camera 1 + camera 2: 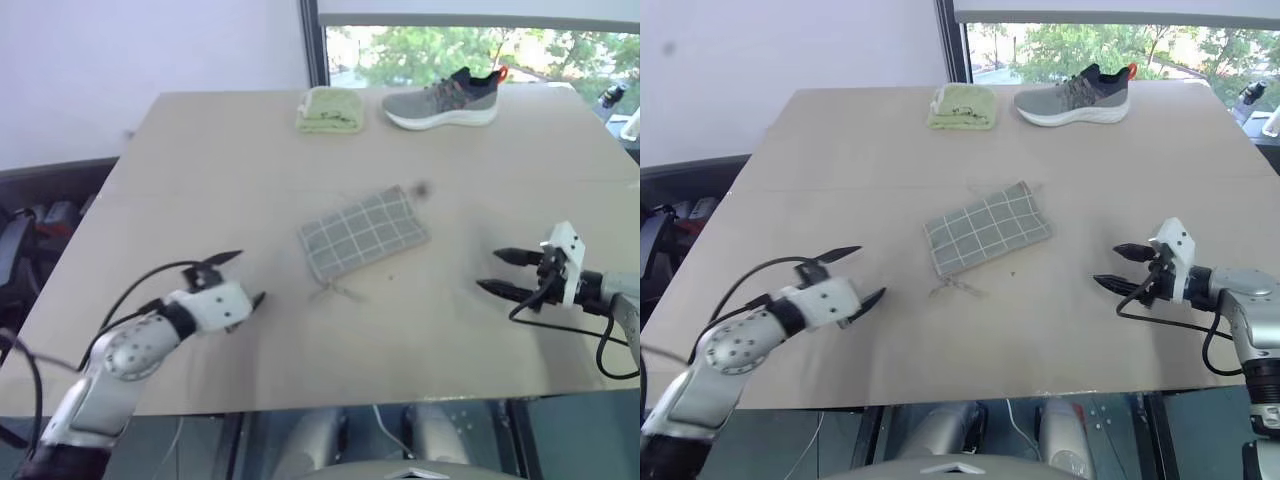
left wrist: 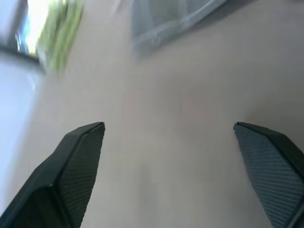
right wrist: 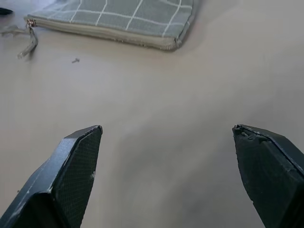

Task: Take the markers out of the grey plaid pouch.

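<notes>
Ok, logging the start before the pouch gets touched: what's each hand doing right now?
Left hand: open, holding nothing.
Right hand: open, holding nothing.

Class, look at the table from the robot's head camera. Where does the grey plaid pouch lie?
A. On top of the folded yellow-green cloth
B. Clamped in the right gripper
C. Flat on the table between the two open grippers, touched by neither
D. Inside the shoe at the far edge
C: the grey plaid pouch lies flat mid-table, with the left gripper and right gripper open and apart from it on either side.
</notes>
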`<state>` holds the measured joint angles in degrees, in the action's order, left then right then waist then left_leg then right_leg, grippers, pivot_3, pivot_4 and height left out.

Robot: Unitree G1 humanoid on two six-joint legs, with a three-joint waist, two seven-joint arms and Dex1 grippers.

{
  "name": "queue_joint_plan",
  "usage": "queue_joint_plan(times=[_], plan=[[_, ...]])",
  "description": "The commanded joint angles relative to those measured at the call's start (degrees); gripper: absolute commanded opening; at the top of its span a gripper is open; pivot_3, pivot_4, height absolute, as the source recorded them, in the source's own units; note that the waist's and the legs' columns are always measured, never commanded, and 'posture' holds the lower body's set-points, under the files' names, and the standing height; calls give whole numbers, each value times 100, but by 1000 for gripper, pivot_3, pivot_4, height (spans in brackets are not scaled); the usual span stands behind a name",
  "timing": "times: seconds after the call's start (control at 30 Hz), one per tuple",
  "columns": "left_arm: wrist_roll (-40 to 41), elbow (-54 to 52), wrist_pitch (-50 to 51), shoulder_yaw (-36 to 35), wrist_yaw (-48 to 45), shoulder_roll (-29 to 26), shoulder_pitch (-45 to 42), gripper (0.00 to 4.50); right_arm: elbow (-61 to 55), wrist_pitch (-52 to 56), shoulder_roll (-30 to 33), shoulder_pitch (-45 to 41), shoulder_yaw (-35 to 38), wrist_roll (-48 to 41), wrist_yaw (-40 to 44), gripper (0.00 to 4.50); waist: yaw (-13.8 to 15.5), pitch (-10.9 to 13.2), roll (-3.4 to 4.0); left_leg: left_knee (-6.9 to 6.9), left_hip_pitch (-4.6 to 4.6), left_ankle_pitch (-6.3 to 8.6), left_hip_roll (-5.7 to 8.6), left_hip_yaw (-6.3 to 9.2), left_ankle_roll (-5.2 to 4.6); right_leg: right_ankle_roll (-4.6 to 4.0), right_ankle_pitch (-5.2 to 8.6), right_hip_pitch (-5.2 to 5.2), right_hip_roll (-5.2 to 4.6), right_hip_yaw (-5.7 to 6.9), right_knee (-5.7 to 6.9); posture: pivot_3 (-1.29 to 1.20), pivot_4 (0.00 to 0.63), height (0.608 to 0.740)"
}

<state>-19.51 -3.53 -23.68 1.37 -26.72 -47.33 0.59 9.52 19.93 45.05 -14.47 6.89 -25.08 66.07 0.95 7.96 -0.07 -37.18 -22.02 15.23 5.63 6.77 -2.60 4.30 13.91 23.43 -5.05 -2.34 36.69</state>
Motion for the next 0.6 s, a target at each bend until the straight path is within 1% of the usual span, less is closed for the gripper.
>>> queue_joint_plan(times=[0.03, 0.17, 0.3, 0.4, 0.53, 0.6], plan=[[-738, 793, -1196, 601, 412, 36, -574, 4500, -251, 60, 103, -41, 181, -91, -2, 4448, -2, 0, 0, 1, -2, 0, 1, 1, -1, 0, 0, 2, -1, 2, 0, 0, 150, 740], [-1316, 1976, -2022, 1335, 688, 374, -1608, 4500, -496, 158, 116, -11, 220, -128, -49, 4448, 16, -6, 10, 3, -4, 0, 2, 2, -2, 1, 0, 5, -1, 5, 3, 0, 150, 740], [-1695, 3003, -2589, 1842, 959, 815, -2507, 4500, -860, 324, 72, 80, 323, -229, -187, 4448, 60, -10, 12, -13, 4, 0, 6, 5, -5, 3, -1, -6, 0, 10, 14, 0, 150, 740], [-1987, 3582, -2862, 2115, 1193, 1029, -2948, 4500, -1038, 334, 5, 150, 321, -224, -331, 4448, 79, -12, 10, -18, 9, 0, 8, 6, -6, 6, -2, -11, 3, 11, 16, 0, 150, 740], [-2116, 4311, -3089, 2356, 1399, 1277, -3347, 4500, -1207, 329, -135, 157, 152, -93, -595, 4448, 127, -15, 12, -20, 9, -2, 12, 6, -5, 8, -3, -12, 10, 13, 17, 0, 150, 740], [-2017, 4537, -3164, 2391, 1412, 1394, -3494, 3952, -1359, 393, -262, 122, 47, -69, -767, 4500, 136, -17, 12, -22, 10, -3, 13, 7, -5, 9, -3, -13, 11, 14, 18, 0, 150, 740]])
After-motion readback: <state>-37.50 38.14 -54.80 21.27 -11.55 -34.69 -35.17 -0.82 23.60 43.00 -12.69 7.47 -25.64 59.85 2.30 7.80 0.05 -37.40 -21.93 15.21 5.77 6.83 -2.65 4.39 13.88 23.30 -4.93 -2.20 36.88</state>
